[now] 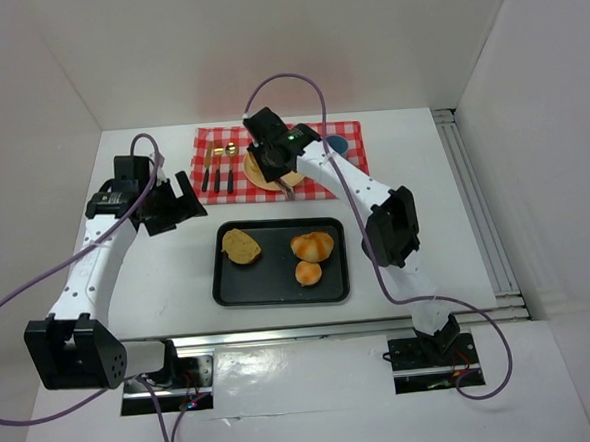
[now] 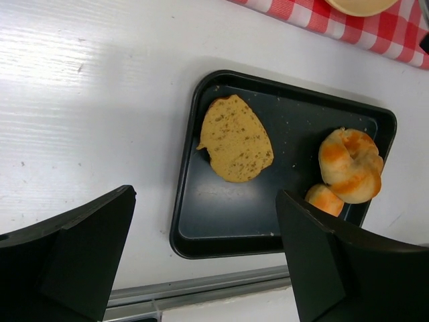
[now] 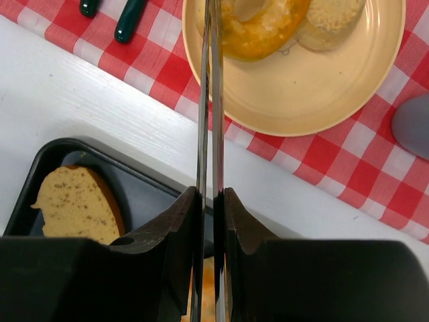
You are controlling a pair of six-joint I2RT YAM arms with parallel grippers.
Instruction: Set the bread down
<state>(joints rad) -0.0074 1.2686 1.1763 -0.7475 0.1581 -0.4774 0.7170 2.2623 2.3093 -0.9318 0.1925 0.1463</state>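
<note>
While the left claw (image 2: 204, 201) gapes wide, the right claw (image 3: 211, 196) clamps tongs (image 3: 203, 121), seemingly touching bread (image 3: 265, 30) on the plate (image 3: 308, 97).

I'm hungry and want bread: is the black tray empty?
No, the black tray holds a flat bread slice, a big golden roll and a small roll.

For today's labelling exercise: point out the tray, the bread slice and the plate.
Tray (image 1: 276, 284): top view, bare floor.
Bread slice (image 2: 236, 138): left wrist view, cut face.
Plate (image 3: 315, 94): right wrist view, bare inner surface.
</note>
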